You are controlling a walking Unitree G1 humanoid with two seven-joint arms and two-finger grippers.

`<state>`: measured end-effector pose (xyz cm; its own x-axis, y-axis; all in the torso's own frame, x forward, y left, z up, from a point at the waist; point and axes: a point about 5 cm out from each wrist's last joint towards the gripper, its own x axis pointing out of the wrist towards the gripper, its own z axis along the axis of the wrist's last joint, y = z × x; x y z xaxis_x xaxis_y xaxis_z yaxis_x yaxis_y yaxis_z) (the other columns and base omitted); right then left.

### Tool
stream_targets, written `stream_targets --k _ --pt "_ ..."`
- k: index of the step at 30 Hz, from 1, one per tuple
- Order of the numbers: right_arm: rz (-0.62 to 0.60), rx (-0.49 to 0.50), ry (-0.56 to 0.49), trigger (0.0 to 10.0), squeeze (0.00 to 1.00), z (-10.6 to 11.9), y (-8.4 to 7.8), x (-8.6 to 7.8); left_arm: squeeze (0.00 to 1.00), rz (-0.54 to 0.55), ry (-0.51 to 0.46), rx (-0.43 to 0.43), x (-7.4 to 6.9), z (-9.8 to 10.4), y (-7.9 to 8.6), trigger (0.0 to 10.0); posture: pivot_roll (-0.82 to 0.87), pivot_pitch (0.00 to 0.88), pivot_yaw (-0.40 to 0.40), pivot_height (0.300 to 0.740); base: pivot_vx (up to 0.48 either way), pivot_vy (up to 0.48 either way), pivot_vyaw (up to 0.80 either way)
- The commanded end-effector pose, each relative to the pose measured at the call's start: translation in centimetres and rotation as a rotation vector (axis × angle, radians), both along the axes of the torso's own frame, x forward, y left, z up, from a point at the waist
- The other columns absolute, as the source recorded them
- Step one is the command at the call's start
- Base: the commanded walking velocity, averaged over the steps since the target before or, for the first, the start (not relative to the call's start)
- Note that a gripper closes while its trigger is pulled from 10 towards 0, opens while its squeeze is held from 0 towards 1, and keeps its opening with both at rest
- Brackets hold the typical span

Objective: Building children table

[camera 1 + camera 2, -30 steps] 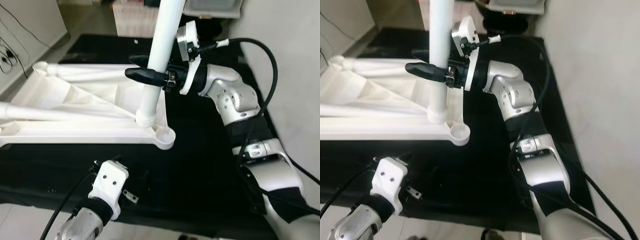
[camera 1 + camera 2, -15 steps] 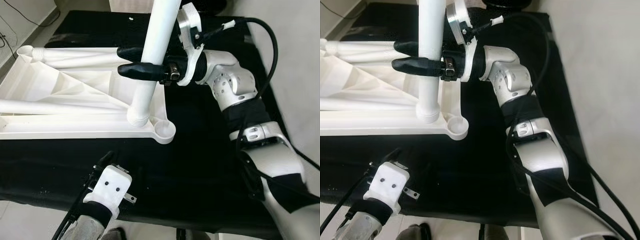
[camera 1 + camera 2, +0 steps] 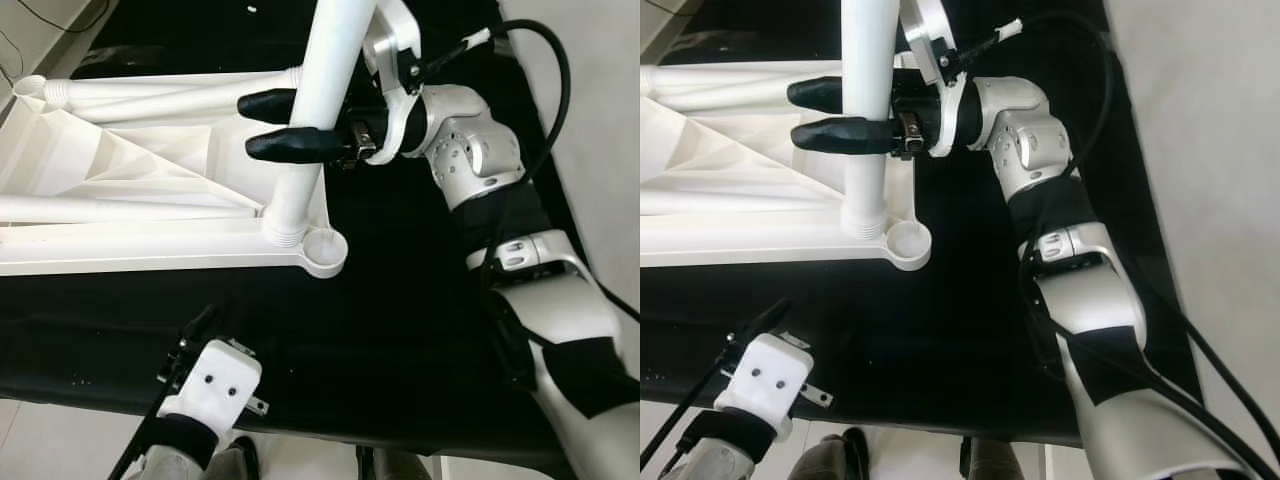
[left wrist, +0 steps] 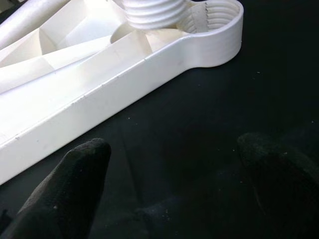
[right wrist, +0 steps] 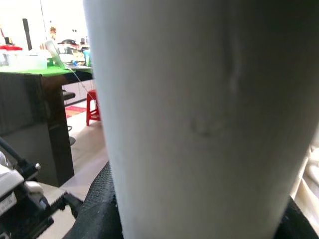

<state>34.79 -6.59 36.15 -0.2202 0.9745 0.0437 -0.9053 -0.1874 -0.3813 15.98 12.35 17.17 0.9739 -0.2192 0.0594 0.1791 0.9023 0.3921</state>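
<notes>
A white table top (image 3: 120, 245) lies upside down on a black mat (image 3: 400, 330). My right gripper (image 3: 265, 125) is shut on a white table leg (image 3: 325, 90) and holds it nearly upright. The leg's threaded end (image 3: 285, 225) rests on the frame just beside the round corner socket (image 3: 325, 250), not in it. The left wrist view shows that threaded end (image 4: 154, 12) next to the socket (image 4: 214, 20). My left gripper (image 4: 169, 189) hovers open over the mat, just short of that corner. Three more white legs (image 3: 150, 95) lie along the underside of the table top.
The mat's near edge (image 3: 90, 395) runs just past my left wrist (image 3: 210, 385), with pale floor beyond it. A light wall (image 3: 600, 100) stands close on the right. Dark shoe-like shapes (image 3: 845, 450) show at the bottom.
The camera has tipped further down, so the whole scene has shifted. The right gripper still holds the leg beside the socket. The left gripper sits lower in the picture.
</notes>
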Motion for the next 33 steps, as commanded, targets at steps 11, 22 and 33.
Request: stream_targets --k 11,22,33 --pt "0.039 -0.141 -0.037 10.0 0.00 -0.09 -0.46 -0.36 0.00 -0.009 0.030 0.023 -0.75 -0.19 -0.20 10.0 0.04 0.374 0.004 0.740 0.000 0.000 0.00" --pt "0.044 -0.172 -0.029 10.0 0.00 -0.15 -0.57 -0.40 0.00 0.002 0.026 0.029 -0.76 -0.11 -0.26 10.0 0.04 0.378 -0.001 0.740 0.000 0.000 0.00" --pt "0.080 -0.228 0.009 10.0 0.00 -0.61 -0.36 -0.76 0.00 0.010 0.023 0.033 -0.61 -0.07 -0.27 10.0 0.03 0.382 -0.010 0.740 0.000 0.000 0.00"
